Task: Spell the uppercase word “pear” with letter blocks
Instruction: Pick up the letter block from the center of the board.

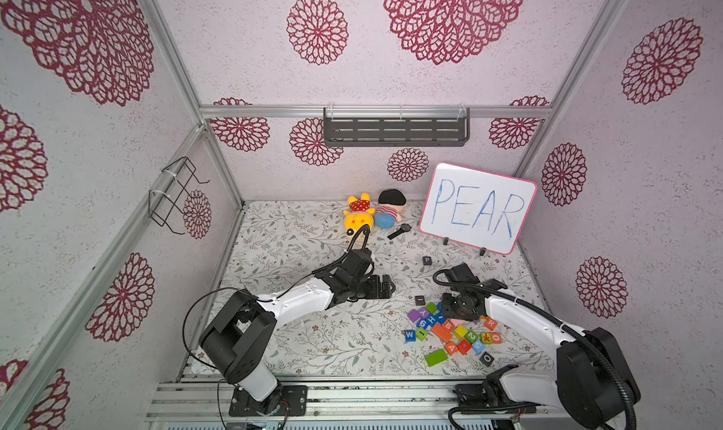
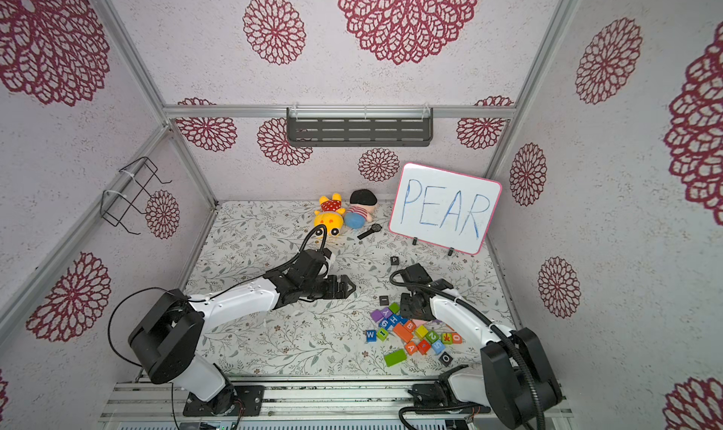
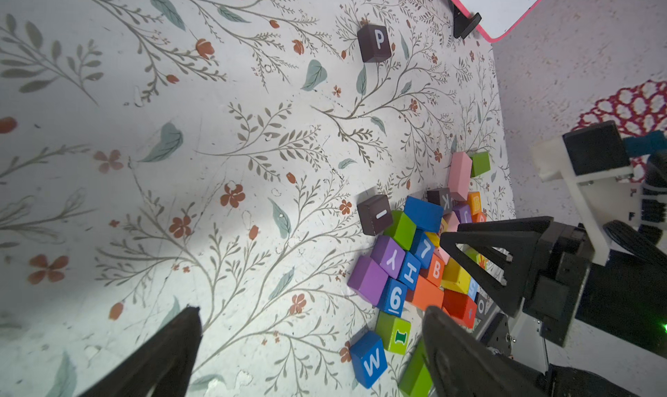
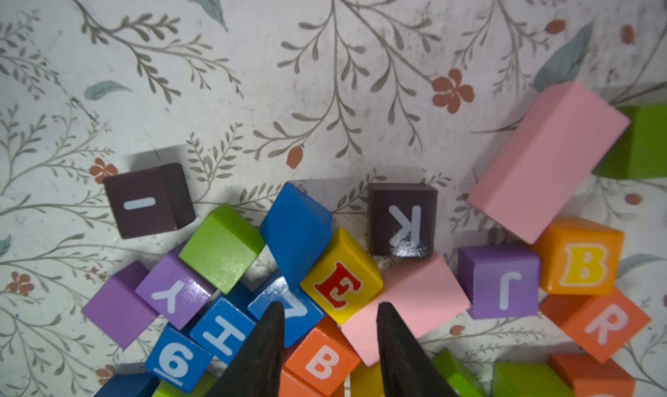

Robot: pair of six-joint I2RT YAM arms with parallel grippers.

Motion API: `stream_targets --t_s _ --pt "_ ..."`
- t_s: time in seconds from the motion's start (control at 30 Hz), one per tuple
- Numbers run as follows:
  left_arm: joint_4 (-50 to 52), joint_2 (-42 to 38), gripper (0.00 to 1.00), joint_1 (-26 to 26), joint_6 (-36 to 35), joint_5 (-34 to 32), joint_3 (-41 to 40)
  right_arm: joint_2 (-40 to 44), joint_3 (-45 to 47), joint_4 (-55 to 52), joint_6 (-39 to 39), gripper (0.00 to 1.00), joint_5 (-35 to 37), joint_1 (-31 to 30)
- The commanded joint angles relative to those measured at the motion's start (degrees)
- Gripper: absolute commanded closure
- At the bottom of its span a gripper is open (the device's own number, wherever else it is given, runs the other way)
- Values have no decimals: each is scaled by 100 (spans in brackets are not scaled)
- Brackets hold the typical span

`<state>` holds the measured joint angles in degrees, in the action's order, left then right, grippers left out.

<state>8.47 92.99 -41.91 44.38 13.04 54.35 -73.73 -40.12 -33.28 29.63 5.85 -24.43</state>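
Right wrist: glossy yellow E cube (image 4: 341,281), tilted, among painted blocks.

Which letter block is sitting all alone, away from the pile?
The black P block. It stands by itself near the whiteboard; the other letter blocks crowd in the pile.

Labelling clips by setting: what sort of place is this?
Likely a lab robot cell dressed as a playroom: aluminium frame holding wallpapered walls, two arms bolted to a rail, toy blocks on the table.
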Motion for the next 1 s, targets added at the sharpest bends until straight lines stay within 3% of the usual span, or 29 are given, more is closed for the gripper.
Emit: stream_targets --t_s 0.0,0.47,0.97 --pt "34 -26 2 -4 10 12 23 -153 48 221 48 55 159 -18" --pt "-116 97 2 -9 9 37 -60 -358 121 225 7 55 402 43" --pt "-95 81 2 -2 -55 -7 -96 -685 234 598 43 55 182 115"
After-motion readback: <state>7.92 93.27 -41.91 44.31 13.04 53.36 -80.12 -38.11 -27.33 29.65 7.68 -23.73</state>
